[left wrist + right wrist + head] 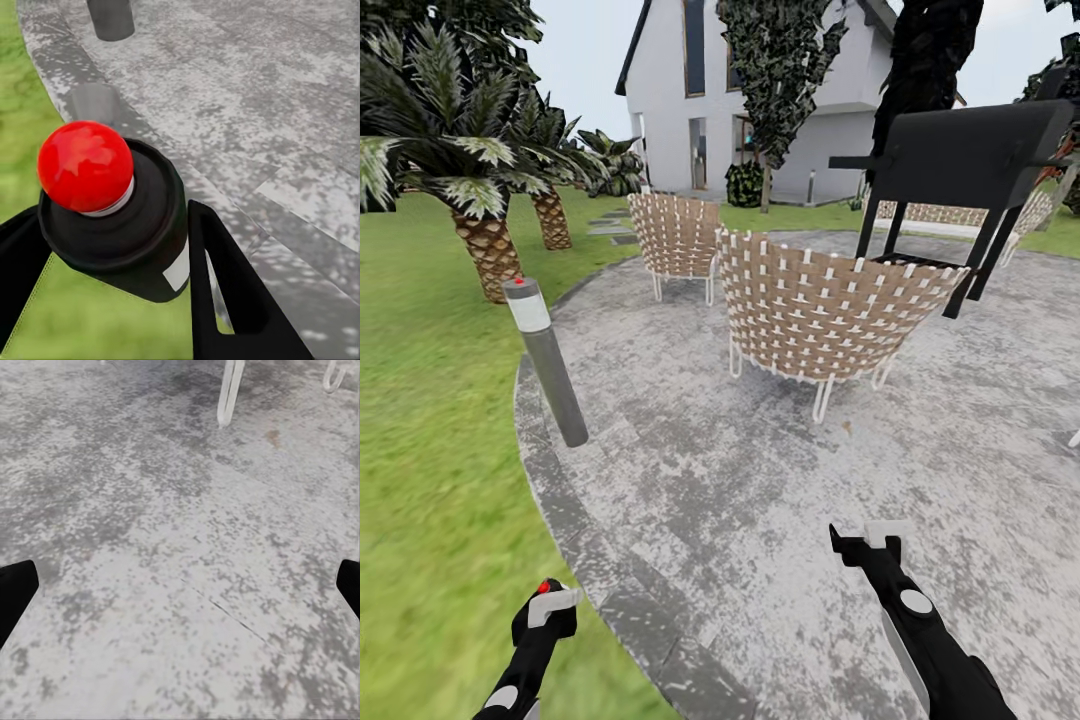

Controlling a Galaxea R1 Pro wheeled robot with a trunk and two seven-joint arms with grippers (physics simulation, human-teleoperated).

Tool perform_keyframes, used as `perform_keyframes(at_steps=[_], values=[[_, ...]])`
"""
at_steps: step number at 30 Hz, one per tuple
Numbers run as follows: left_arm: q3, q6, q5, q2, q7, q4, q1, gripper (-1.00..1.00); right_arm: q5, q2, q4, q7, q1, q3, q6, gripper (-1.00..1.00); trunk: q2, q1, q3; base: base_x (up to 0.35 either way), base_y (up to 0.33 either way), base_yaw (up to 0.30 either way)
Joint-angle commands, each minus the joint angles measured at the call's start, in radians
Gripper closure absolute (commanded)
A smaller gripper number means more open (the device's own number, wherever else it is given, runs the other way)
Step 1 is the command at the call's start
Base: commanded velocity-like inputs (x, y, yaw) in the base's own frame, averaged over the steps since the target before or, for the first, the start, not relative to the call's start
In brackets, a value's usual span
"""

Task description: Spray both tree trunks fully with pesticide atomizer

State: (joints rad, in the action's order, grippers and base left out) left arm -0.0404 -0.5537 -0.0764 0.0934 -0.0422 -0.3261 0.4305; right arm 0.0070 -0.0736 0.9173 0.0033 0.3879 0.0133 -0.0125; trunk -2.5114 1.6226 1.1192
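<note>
Round grey paved patch [760, 480]: curved kerb edge runs near-left to far, lawn [430, 480] beyond it on the left. Wide bare paving near centre and right, open betw. the arms and the chairs.
Lamp post [548, 365]: short grey metal cyl., pale band at top, leaning, on kerb at left.
Wicker chairs, 2 pcs: near one [825, 315] mid-scene, far one [675, 235] behind-left; woven tan/white shells on thin white wire legs.
Black grill [970, 165]: far right, boxy, angled legs.
Palms [480, 190]: far left, criss-cross trunks. White house [760, 90] in backgrnd.
Left gripper [543, 612]: clenched on pesticide atomizer [112, 202], black round body w/ glossy red ball top, held over kerb/lawn edge, near left.
Right gripper [870, 545]: fingers spread wide, nothing betw. them, over mottled paving, near right.
</note>
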Motion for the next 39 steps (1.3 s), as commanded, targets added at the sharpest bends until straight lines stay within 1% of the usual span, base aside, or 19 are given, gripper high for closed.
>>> perform_keyframes(at_steps=[1, 13, 24, 39], values=[[0.002, -0.003, -0.008, 0.0, 0.001, 0.001, 0.001, 1.0, 0.001, 0.0, 0.0, 0.0, 0.0, 0.0, -0.001, -1.0, 0.0, -0.001, -0.005, 0.0, 0.0, 0.088], [0.002, -0.003, -0.008, 0.0, 0.001, 0.001, 0.001, 1.0, 0.001, 0.0, 0.0, 0.0, 0.0, 0.0, -0.001, -1.0, 0.003, -0.006, -0.07, 0.0, 0.0, 0.089], [0.001, -0.003, -0.008, 0.0, 0.001, 0.001, 0.001, 1.0, 0.001, 0.0, 0.0, 0.001, 0.0, 0.0, -0.001, -1.0, 0.005, -0.011, -0.114, 0.0, 0.0, 0.014], [0.001, -0.003, -0.008, 0.0, 0.001, 0.004, 0.001, 1.0, 0.001, 0.0, -0.001, 0.001, 0.0, 0.0, -0.001, -1.0, 0.009, -0.018, -0.172, 0.0, 0.0, 0.253]])
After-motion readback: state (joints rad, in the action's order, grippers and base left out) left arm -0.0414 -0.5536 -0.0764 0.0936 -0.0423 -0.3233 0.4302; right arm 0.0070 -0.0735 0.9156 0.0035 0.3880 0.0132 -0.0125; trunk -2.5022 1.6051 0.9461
